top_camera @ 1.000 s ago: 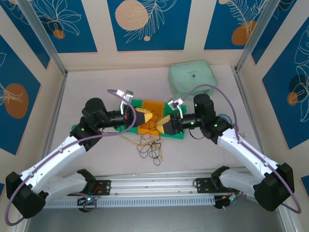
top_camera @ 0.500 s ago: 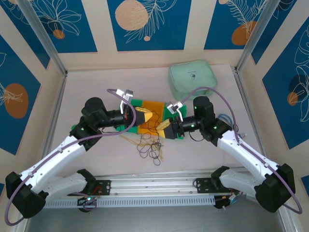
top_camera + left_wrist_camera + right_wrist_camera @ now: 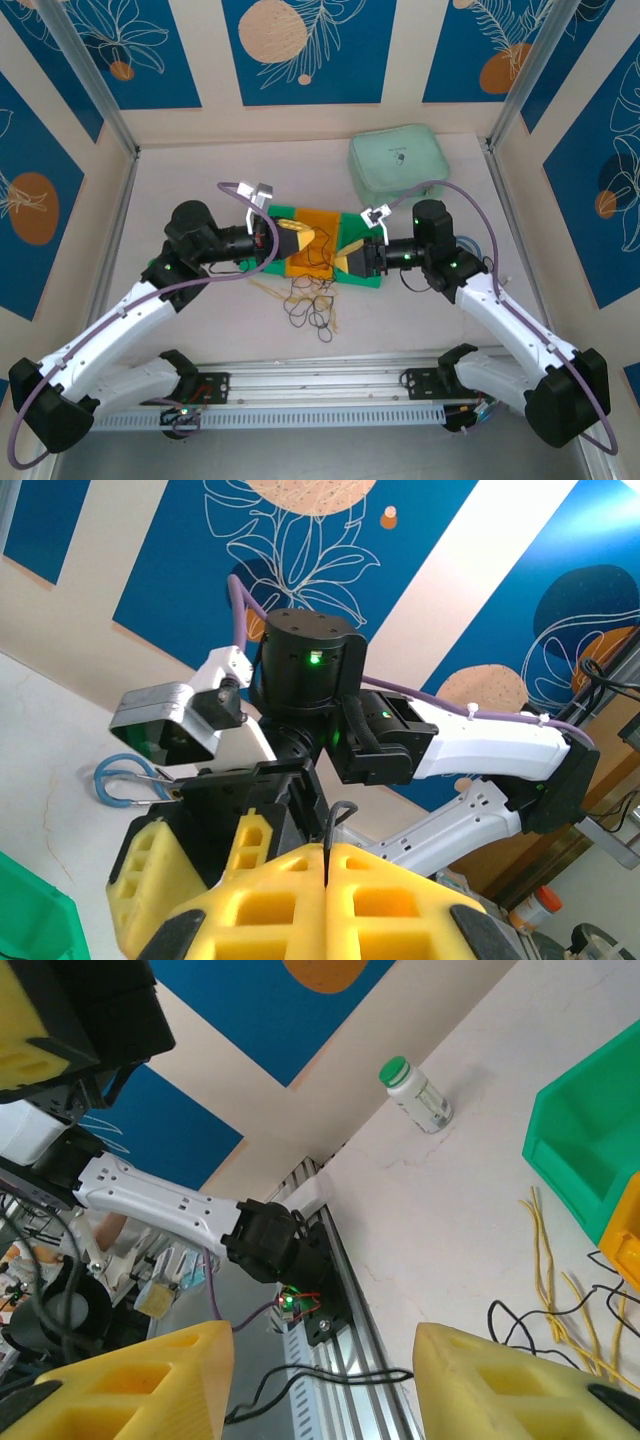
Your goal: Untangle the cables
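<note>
The cables [image 3: 311,303] lie in a tangle of black loops and pale yellow strands on the table in front of the bins. My left gripper [image 3: 303,238] hangs over the orange bin [image 3: 318,222], its yellow fingers [image 3: 250,895] shut on a thin black cable [image 3: 338,820] that loops out above the fingertips. My right gripper [image 3: 343,262] faces it from the right and stands open. In the right wrist view a thin black strand [image 3: 330,1373] crosses the gap between its fingers [image 3: 505,1390]. More black and yellow cables [image 3: 560,1305] lie at the right of that view.
Green bins [image 3: 368,276] flank the orange one. A mint pouch [image 3: 400,160] sits at the back right. A small green-capped bottle [image 3: 415,1095] lies on the table near the wall. The aluminium rail [image 3: 320,390] with both arm bases runs along the near edge.
My right gripper has opened a little wider and its wrist has shifted right. The left gripper stays shut and has not moved.
</note>
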Action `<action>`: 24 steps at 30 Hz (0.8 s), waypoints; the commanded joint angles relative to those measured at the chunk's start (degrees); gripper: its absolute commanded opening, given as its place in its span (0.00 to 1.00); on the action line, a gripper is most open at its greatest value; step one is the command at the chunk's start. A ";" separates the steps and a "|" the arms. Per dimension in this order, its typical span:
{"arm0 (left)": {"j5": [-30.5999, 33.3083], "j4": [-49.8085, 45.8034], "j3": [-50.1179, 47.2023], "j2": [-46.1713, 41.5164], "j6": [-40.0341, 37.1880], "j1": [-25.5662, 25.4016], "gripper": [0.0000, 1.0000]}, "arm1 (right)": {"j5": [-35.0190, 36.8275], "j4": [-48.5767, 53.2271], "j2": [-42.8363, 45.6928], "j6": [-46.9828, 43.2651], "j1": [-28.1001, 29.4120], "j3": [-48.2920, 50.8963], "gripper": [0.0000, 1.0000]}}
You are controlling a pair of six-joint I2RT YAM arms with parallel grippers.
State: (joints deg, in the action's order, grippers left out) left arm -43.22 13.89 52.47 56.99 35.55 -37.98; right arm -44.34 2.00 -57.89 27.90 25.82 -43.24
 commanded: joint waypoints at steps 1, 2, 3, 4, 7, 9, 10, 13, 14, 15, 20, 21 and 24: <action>0.44 -1.28 2.31 -1.04 -1.44 0.75 0.00 | -1.00 -2.32 2.42 0.75 -0.72 0.83 0.52; 0.59 -1.68 2.44 -0.99 -1.61 0.73 0.00 | -1.78 -3.15 2.66 1.00 -0.64 0.95 0.52; 0.67 -1.89 2.43 -0.84 -1.63 0.78 0.00 | -2.53 -4.27 2.76 1.43 -0.62 1.14 0.52; 0.68 -1.94 2.54 -0.81 -1.63 0.75 0.00 | -3.33 -5.41 3.00 1.91 -0.67 1.38 0.52; 0.68 -1.59 2.57 -0.63 -1.59 0.79 0.00 | -5.02 -7.56 3.19 2.78 -0.69 1.81 0.52; 0.72 -1.59 2.72 -0.61 -1.61 0.80 0.00 | -6.58 -9.69 2.97 3.84 -0.48 2.36 0.52; 0.68 -1.67 2.79 -0.54 -1.59 0.72 0.00 | -7.43 -10.88 2.82 4.44 -0.30 2.59 0.52; 0.74 -1.70 2.84 -0.33 -1.69 0.79 0.00 | -8.76 -12.64 2.45 5.08 0.92 2.74 0.52; 0.77 -1.67 2.83 -0.23 -1.65 0.78 0.00 | -8.82 -12.53 2.38 4.90 1.46 2.64 0.52; 0.77 -1.52 2.90 -0.14 -1.63 0.76 0.00 | -8.86 -12.38 2.27 4.60 1.95 2.55 0.52; 0.68 -0.92 2.99 0.49 -1.28 0.75 0.00 | -9.82 -12.39 1.70 4.14 3.69 2.37 0.52; 0.68 -0.88 2.98 0.58 -1.34 0.75 0.00 | -9.81 -12.43 1.57 4.14 3.95 2.37 0.52; 0.70 -0.66 3.08 0.77 -1.26 0.79 0.00 | -8.85 -11.10 1.11 3.43 4.66 2.03 0.52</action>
State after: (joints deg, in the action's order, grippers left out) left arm -42.81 11.57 53.32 57.74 35.51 -37.98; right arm -52.36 -9.63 -56.38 31.99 29.91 -40.99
